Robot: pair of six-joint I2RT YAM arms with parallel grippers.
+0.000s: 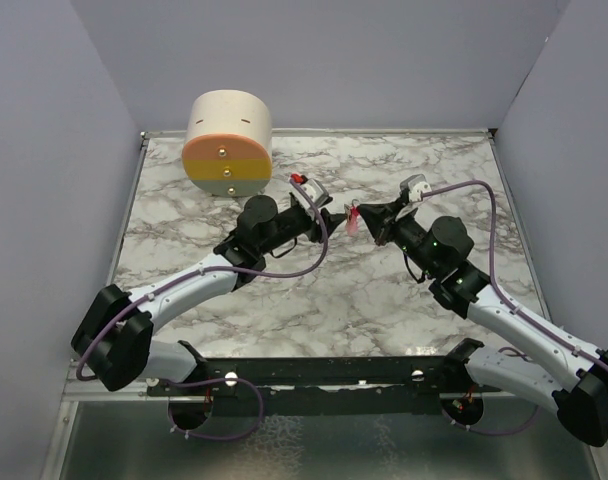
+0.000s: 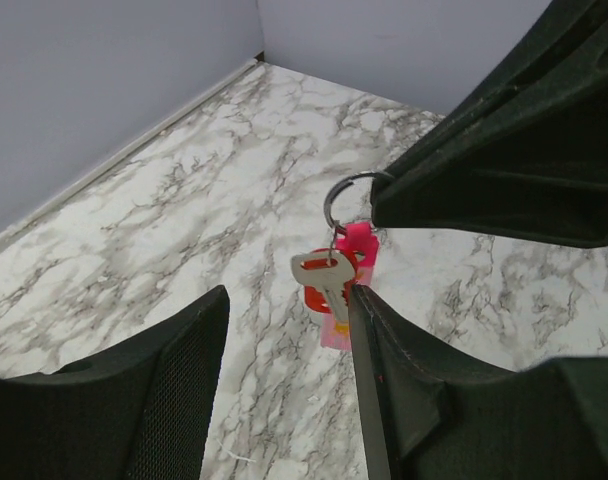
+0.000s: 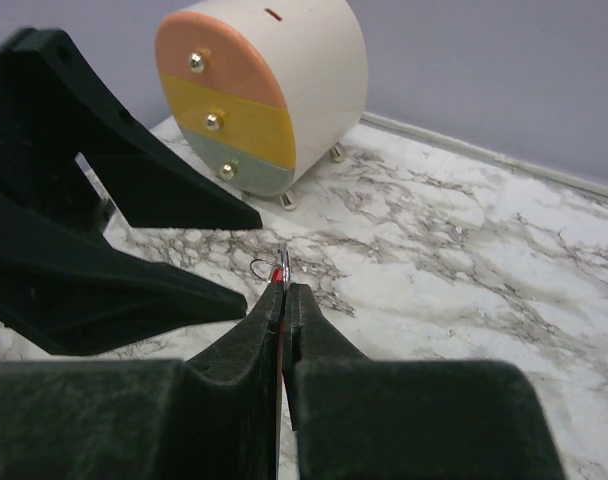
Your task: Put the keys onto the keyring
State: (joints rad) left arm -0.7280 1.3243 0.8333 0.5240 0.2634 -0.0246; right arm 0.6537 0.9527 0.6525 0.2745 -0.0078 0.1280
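Now the right gripper (image 3: 282, 292) clamps the keyring (image 2: 342, 195), key (image 2: 322, 272) hanging from it; the left gripper (image 2: 286, 310) gapes open just left.

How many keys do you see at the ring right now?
1: a silver-and-red key hanging below the ring, against the pink strip. More may hide behind it.

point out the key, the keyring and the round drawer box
key (image 2: 322, 272): left wrist view, on its silver part
keyring (image 2: 359, 243): left wrist view, on its pink strip
round drawer box (image 1: 229, 115): top external view, on its cream top
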